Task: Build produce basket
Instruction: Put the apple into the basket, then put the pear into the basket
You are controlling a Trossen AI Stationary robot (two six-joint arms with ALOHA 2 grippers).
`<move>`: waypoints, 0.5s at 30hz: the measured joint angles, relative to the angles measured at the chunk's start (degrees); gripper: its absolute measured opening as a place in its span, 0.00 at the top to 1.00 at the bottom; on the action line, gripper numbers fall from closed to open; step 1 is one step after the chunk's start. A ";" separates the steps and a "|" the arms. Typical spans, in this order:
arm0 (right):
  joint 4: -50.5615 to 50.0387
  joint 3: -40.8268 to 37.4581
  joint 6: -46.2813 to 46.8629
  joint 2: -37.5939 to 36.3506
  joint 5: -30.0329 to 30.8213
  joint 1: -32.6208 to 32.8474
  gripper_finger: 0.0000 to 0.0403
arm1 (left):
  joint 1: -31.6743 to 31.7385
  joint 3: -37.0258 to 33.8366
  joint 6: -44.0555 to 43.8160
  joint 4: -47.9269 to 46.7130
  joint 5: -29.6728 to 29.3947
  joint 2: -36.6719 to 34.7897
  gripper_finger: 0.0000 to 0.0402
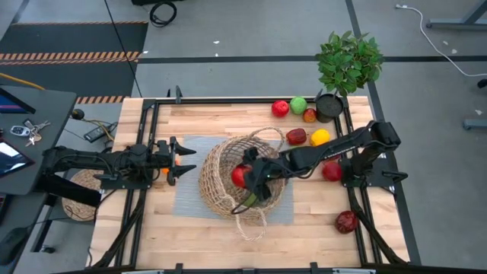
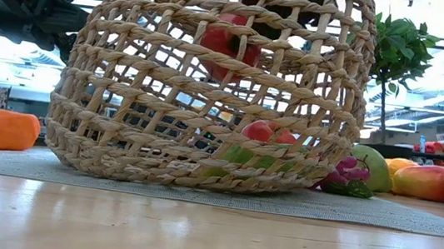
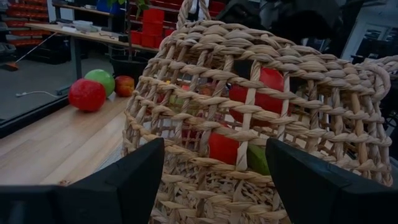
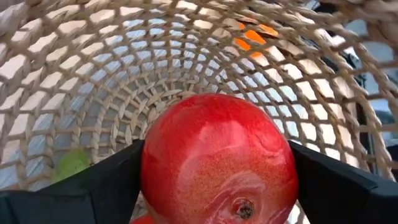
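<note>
Basket [image 1: 228, 179] lies tipped on its side on the grey mat [image 1: 190, 199] from above, mouth toward the right gripper [image 1: 257, 176], which reaches in holding a red fruit [image 1: 241, 176]. Left gripper [image 1: 181, 160] waits open just beside the weave. Low view: fruit hangs high inside; another piece, red and green I think, lies below. Right wrist: wide jaws hug the fruit [image 4: 217, 163]. Lower it before letting go, so nothing rolls out.
</note>
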 joint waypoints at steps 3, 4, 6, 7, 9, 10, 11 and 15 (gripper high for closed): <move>-0.58 0.01 1.40 0.04 -2.11 -0.57 0.06 | 0.01 0.00 -0.03 0.00 0.00 0.00 0.29; -0.59 0.01 1.92 0.04 -2.56 -0.61 0.05 | 0.00 0.01 -0.01 0.00 0.00 0.00 0.29; -0.55 0.00 3.04 -0.03 -2.83 -0.61 0.02 | 0.01 0.01 -0.03 0.02 0.00 0.00 0.29; -0.55 -0.01 3.13 -0.07 -2.83 -0.61 0.02 | 0.00 0.01 -0.01 0.01 0.00 0.00 0.29; -0.52 0.01 3.13 -0.11 -2.42 -0.59 0.02 | 0.01 0.01 -0.01 0.00 0.00 0.00 0.29; -0.52 0.01 3.15 -0.11 -2.08 -0.52 0.02 | 0.00 -0.01 -0.03 0.01 0.00 0.00 0.29; -0.57 0.01 3.15 -0.11 -2.07 -0.50 0.02 | -0.01 -0.01 -0.02 0.01 0.00 0.00 0.29; -0.54 0.01 3.17 -0.13 -1.95 -0.39 0.01 | 0.00 0.00 -0.02 0.00 0.00 0.00 0.29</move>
